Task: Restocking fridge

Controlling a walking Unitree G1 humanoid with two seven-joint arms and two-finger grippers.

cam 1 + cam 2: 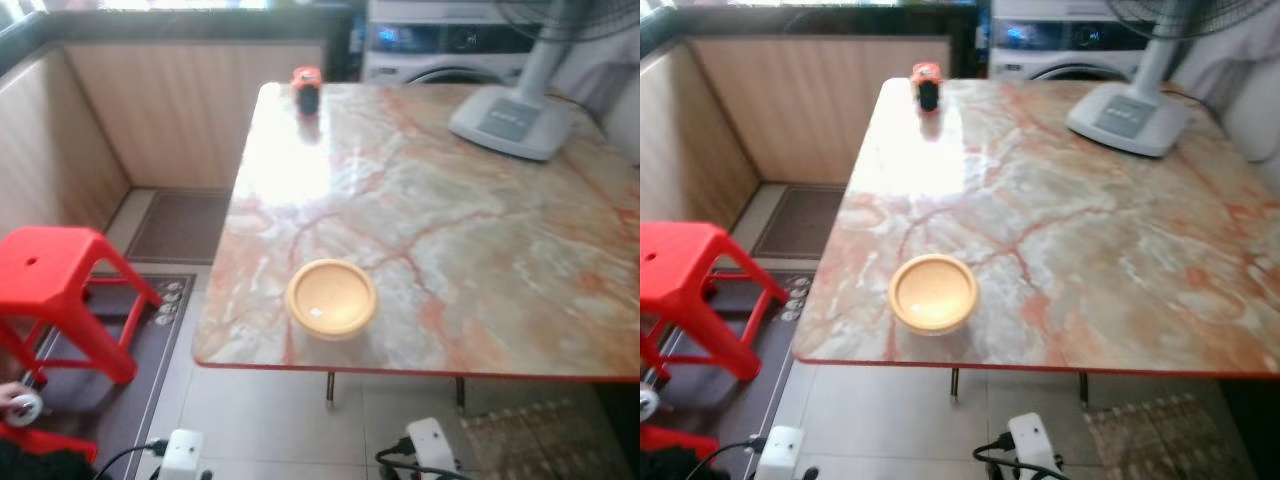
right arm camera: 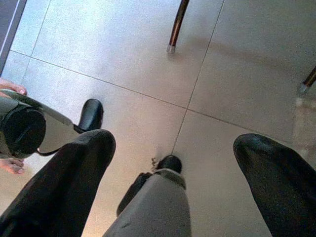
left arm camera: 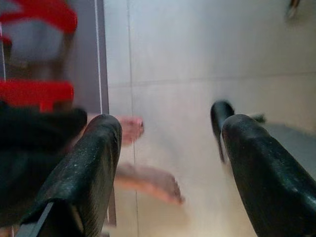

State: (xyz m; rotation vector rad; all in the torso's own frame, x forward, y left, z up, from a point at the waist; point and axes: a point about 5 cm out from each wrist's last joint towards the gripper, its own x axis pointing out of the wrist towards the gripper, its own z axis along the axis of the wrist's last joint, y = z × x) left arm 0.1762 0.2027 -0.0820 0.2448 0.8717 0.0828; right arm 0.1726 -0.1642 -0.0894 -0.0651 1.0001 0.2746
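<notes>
A shallow yellow bowl (image 1: 331, 297) sits near the front left corner of the marble table (image 1: 480, 230). At the far left corner stands a small orange and black object. Both arms hang low in front of the table. In the left wrist view my left gripper (image 3: 165, 123) is open over the tiled floor, nothing between its black fingers (image 3: 94, 158). My right gripper (image 2: 173, 140) is open too, pointing at the floor near a table leg (image 2: 177, 25).
A white fan base (image 1: 512, 120) stands on the table's far right, a washing machine (image 1: 450, 45) behind it. A red stool (image 1: 60, 290) and a dark mat (image 1: 150, 330) lie left of the table. A person's bare feet (image 3: 148, 180) are on the tiles close by.
</notes>
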